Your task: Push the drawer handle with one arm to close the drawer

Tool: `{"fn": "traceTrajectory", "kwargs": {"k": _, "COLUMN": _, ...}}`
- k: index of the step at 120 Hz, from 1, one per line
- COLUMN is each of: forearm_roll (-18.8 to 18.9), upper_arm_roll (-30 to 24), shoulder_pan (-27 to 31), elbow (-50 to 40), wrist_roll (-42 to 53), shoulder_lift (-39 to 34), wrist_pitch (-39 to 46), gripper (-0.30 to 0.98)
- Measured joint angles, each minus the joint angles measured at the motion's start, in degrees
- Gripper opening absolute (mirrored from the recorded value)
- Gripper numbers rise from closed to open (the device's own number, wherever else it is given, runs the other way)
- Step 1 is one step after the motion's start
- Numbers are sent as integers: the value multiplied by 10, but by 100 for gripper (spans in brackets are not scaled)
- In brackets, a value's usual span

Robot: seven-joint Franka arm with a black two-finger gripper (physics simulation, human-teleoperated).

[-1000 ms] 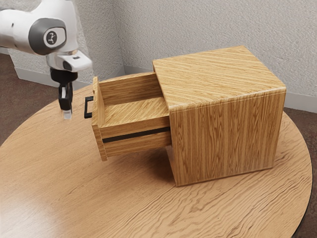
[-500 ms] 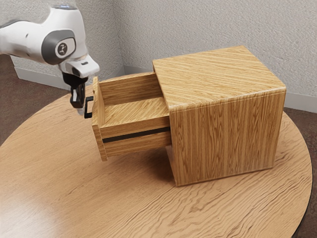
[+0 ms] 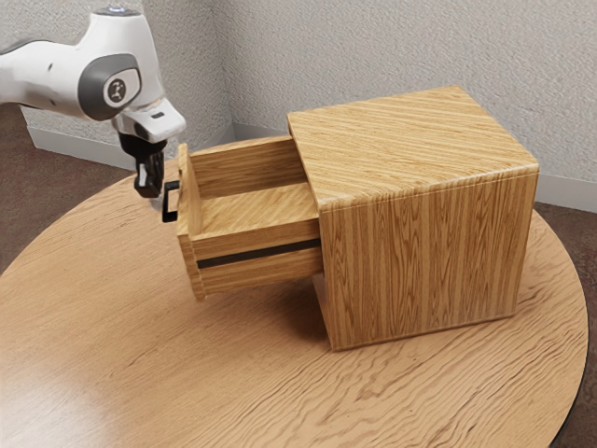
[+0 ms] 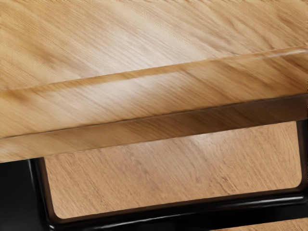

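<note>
Drawer [image 3: 252, 239] hangs well out of the cabinet [image 3: 424, 257]; my gripper [image 3: 157, 200] is right by the handle [image 3: 166, 203], can't tell if it's open or closed; I'd push slow and straight toward the cabinet, nicely centred so nothing slips off.

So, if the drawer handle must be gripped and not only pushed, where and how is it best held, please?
I would grip the middle of the outer bar of the handle, coming from above. It stands out from the drawer front, with the table visible through the gap, so one finger could probably go inside, one outside.
</note>
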Motion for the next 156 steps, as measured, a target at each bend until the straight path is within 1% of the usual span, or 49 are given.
{"fn": "traceTrajectory", "kwargs": {"k": 30, "forearm_roll": -21, "upper_arm_roll": -1, "shoulder_pan": -16, "elbow": 11, "wrist_roll": 4, "shoulder_lift": 11, "wrist_pitch": 5, "gripper": -10}}
{"fn": "traceTrajectory", "kwargs": {"k": 60, "forearm_roll": -39, "upper_arm_roll": -2, "shoulder_pan": -28, "elbow": 46, "wrist_roll": -1, "shoulder_lift": 38, "wrist_pitch": 6, "gripper": -10}}
{"fn": "traceTrajectory", "kwargs": {"k": 79, "forearm_roll": -41, "upper_arm_roll": -3, "shoulder_pan": -37, "elbow": 75, "wrist_roll": -5, "shoulder_lift": 68, "wrist_pitch": 6, "gripper": -11}}
{"fn": "traceTrajectory", "kwargs": {"k": 156, "forearm_roll": -42, "upper_arm_roll": -2, "shoulder_pan": -79, "elbow": 168, "wrist_roll": -43, "shoulder_lift": 135, "wrist_pitch": 6, "gripper": -10}}
